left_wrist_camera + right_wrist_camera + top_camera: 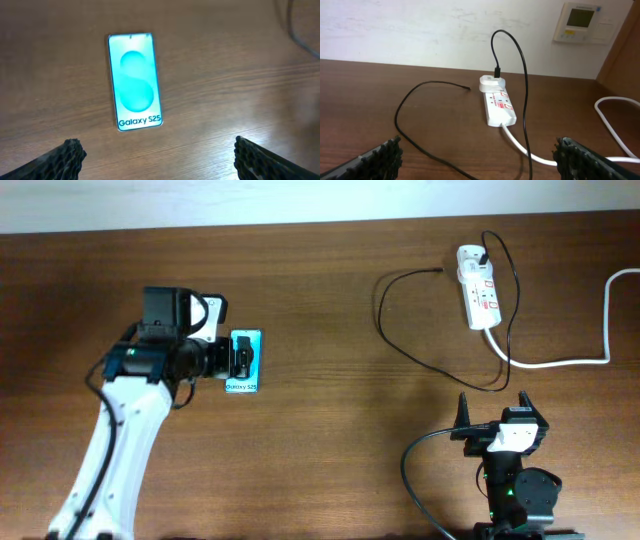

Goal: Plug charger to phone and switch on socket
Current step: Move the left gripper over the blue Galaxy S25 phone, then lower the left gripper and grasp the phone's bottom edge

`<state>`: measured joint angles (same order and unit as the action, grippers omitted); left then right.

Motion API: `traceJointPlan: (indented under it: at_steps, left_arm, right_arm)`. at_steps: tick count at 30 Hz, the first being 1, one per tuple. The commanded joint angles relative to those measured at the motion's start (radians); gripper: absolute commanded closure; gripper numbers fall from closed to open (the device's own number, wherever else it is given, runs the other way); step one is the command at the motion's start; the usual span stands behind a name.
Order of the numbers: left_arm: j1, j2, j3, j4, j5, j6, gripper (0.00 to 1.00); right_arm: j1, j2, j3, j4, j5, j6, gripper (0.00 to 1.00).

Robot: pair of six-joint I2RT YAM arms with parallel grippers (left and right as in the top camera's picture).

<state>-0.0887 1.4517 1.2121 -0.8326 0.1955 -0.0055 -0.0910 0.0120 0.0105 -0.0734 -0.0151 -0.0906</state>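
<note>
Hovering wide open and empty, the left jaws frame the phone at the bench's 9 o'clock; the right jaws, likewise empty, wait at 5. The charger, likely limp and light, lies at 2: pinch just behind its tip.

Left arm, at the table's 8 o'clock: long white link, black joint housings, thin black wiring looped alongside, and a small green mark near the elbow, maybe an LED, hard to tell. Right arm, at 5 o'clock: black body w/ green light, white wrist block, black wiring curling off its 9 o'clock side. Fingers on both: black, honeycomb-textured.
</note>
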Motion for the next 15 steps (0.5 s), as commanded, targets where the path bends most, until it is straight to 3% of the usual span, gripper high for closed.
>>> traceJointPlan:
  at_steps: [1, 11, 15]
  left_arm:
    - [0.0, 0.079, 0.018, 0.007, -0.024, -0.01, 0.01]
    - [-0.016, 0.25, 0.017, 0.132, -0.067, -0.01, 0.01]
    - [-0.017, 0.291, 0.017, 0.192, -0.16, -0.01, 0.01]
  right_arm:
    - [-0.005, -0.006, -0.005, -0.006, 0.009, -0.006, 0.02]
    - [-0.005, -0.006, -0.005, -0.006, 0.009, -0.006, 0.02]
    - [-0.005, -0.006, -0.005, -0.006, 0.009, -0.006, 0.02]
